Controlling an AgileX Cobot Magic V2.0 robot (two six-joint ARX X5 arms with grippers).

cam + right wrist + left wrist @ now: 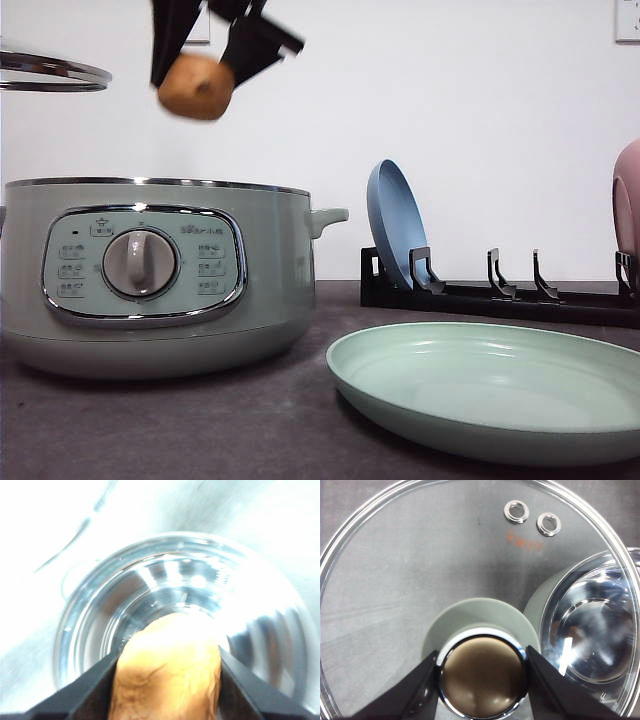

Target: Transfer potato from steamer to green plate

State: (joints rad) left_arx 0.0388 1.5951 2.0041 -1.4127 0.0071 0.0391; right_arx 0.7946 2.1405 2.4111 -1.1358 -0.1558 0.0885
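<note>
Right hand [205,70] grips the potato [197,87] between both fingers, high above the steamer [150,275], clear of its rim. Left hand [482,675] clamps the lid [420,570] knob, lid held above the steamer's far-left side. Green plate [490,390] lies beside the steamer on the counter [150,430], open air between.

A plain white wall [480,90] is filling the space behind the scene, evenly lit and casting almost no shadows. A dark grey matte tabletop [200,430] is stretching across the foreground. At the wall's upper right corner, a small pale fixture [628,20] is peeking into the front view.
</note>
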